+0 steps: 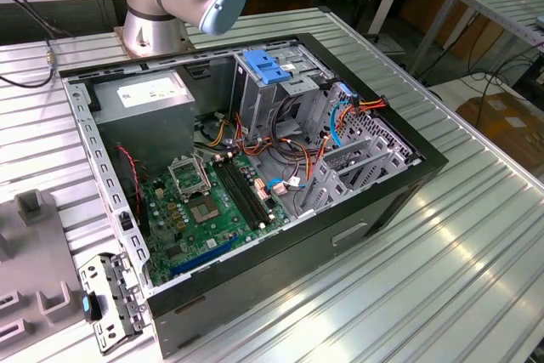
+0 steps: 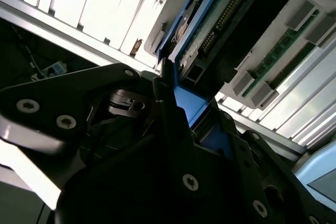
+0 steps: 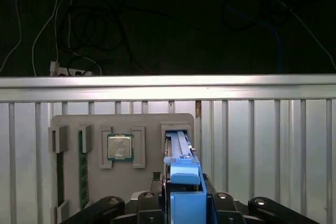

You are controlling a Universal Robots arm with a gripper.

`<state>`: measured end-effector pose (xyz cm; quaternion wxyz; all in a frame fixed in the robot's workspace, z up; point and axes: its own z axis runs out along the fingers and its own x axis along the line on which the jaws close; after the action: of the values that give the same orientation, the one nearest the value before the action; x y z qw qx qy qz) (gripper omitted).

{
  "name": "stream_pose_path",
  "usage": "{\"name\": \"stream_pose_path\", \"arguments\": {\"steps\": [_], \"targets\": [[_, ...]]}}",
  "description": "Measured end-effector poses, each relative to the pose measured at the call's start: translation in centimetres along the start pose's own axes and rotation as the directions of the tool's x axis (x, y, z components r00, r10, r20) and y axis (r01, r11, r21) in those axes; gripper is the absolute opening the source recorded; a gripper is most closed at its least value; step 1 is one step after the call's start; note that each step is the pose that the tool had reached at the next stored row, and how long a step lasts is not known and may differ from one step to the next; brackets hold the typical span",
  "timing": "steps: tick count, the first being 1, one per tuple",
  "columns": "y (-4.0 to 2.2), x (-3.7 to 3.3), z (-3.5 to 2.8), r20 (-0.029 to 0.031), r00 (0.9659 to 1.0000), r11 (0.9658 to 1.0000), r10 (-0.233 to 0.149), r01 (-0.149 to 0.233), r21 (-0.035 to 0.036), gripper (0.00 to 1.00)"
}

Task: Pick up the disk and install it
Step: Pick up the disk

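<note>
In the first wrist view the disk (image 3: 178, 148) stands on edge over a slot of a grey fixture plate (image 3: 152, 121), its blue side rail (image 3: 185, 182) facing the camera. My gripper (image 3: 185, 195) is shut on the disk, with a dark finger on each side of the rail. The second wrist view shows the disk (image 2: 220, 19) from its underside, with its circuit board and connector, and the blue rail (image 2: 186, 103) pinched between the gripper's fingers (image 2: 167, 90). I cannot tell whether the disk still rests in the slot.
The fixture plate also holds a processor chip (image 3: 119, 147) and a green memory stick (image 3: 83, 169). In the exterior view an open computer case (image 1: 102, 210) lies on the ribbed metal table (image 1: 442, 278), with a light-blue bracket (image 1: 268, 65) on its drive cage and a grey metal box (image 1: 144, 95).
</note>
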<state>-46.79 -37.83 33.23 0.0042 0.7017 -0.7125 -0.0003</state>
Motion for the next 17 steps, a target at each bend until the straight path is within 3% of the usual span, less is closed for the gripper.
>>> {"name": "stream_pose_path", "arguments": {"steps": [5, 17], "targets": [[0.01, 0.00, -0.93, -0.0080, 1.0000, 1.0000, 0.000, 0.000, 0.0002, 0.37], [0.02, -0.01, -2.70, -0.0195, 0.9998, 1.0000, 0.000, 0.000, 0.0009, 0.37]]}}
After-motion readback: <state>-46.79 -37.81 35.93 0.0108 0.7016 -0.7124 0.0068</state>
